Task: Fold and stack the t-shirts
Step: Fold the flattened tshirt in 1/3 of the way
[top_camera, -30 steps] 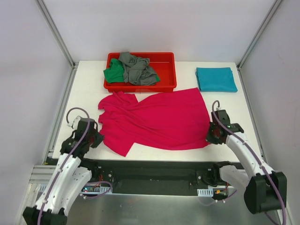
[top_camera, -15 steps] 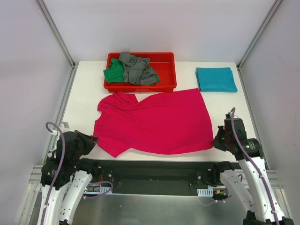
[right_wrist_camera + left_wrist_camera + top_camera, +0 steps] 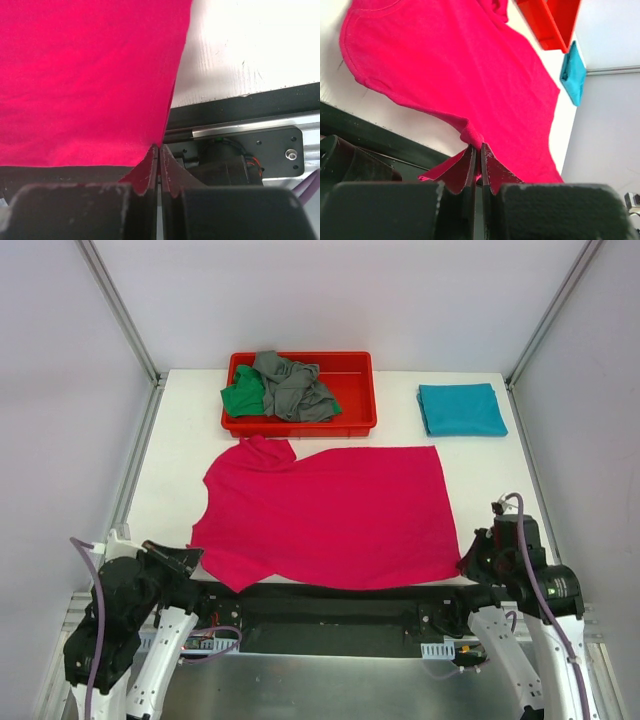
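The magenta-pink t-shirt (image 3: 330, 515) lies with its far part on the white table, its near side lifted by both grippers. My left gripper (image 3: 193, 557) is shut on the shirt's near left corner; the left wrist view shows fabric (image 3: 470, 75) bunched between the fingertips of that gripper (image 3: 479, 148). My right gripper (image 3: 468, 564) is shut on the near right corner, with the cloth (image 3: 90, 75) pinched at the tips of that gripper (image 3: 159, 148). A folded teal t-shirt (image 3: 461, 409) lies at the far right. A green t-shirt (image 3: 243, 398) and a grey t-shirt (image 3: 293, 386) sit crumpled in the tray.
The red plastic tray (image 3: 352, 375) stands at the far middle of the table, just beyond the pink shirt's far side. Both arms hang over the black frame (image 3: 330, 605) below the table's near edge. Grey walls and metal posts close in both sides.
Both arms have drawn back toward the near edge, dragging the pink shirt with them. The shirt went from rumpled to taut and its near side is now lifted over the front edge.
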